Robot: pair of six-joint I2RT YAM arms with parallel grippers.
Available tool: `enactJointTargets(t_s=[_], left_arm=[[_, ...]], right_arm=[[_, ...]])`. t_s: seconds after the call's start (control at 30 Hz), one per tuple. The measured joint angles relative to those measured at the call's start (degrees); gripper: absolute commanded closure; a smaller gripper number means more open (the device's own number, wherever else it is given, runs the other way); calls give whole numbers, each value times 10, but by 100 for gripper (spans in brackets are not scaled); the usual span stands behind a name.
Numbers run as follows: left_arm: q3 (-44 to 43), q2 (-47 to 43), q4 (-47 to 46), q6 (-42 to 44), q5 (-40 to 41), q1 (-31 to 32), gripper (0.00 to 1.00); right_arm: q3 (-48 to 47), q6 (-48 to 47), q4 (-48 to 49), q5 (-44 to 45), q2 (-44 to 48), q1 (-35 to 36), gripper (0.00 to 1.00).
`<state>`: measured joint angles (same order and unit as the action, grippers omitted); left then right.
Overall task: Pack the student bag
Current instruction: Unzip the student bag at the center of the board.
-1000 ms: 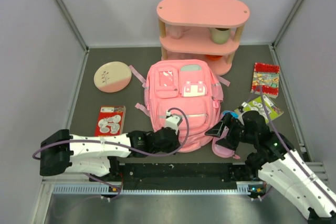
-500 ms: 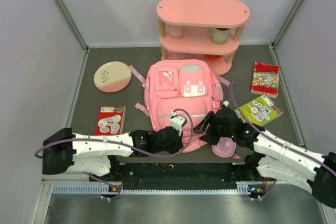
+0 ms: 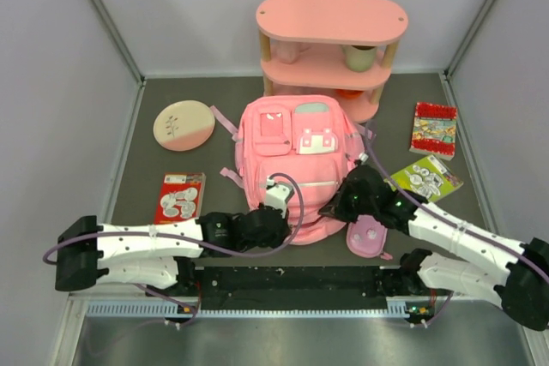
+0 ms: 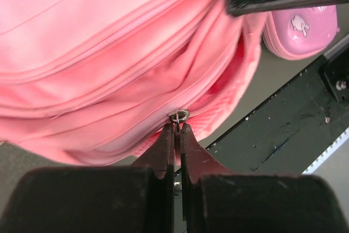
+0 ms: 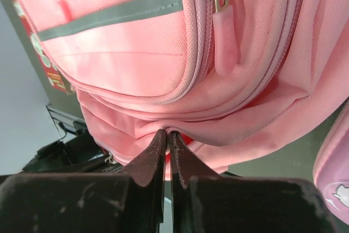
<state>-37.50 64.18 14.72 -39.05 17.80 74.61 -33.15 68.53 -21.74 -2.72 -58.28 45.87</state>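
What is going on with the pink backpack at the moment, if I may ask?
Both robot arms are working at the near edge of the large pink fabric backpack, which lies flat. The left hand is shut on what looks like a small metal zipper pull, and the right hand pinches the bag's fabric edge. The purple-pink oval pencil case lies outside the bag, beside it.

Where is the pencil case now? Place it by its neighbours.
In the top view, the pencil case lies near the front right, just right of the bag's near corner, with the green packet farther back to its right.
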Motion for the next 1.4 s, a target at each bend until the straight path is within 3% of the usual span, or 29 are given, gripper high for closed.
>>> enactJointTargets(t_s=[0.4,0.6,0.67,0.7,0.8,0.83,1.13,1.4], left_arm=[[60,-97,54,-81,37,-77,100],[77,-89,124,-101,66,-152,100],[74,-87,128,-92,70,-162,100],[71,-86,129,-83,69,-164,100],[56,-84,131,-51,49,-165,100],[51,-85,129,-39,37,-165,100],[46,-112,87,20,-55,-148,100],[33,-86,58,31,-65,-96,100]], right_arm=[[-53,-96,-61,-65,47,-93,100],[-145,-121,-48,-28,46,-123,98],[-166,-122,-40,-32,46,-123,78],[-171,-120,-33,-37,46,-123,62],[-166,-101,-22,-61,45,-118,34],[-156,-92,-13,-64,46,-109,31],[-12,60,74,-63,47,56,28],[13,176,154,-56,9,79,28]])
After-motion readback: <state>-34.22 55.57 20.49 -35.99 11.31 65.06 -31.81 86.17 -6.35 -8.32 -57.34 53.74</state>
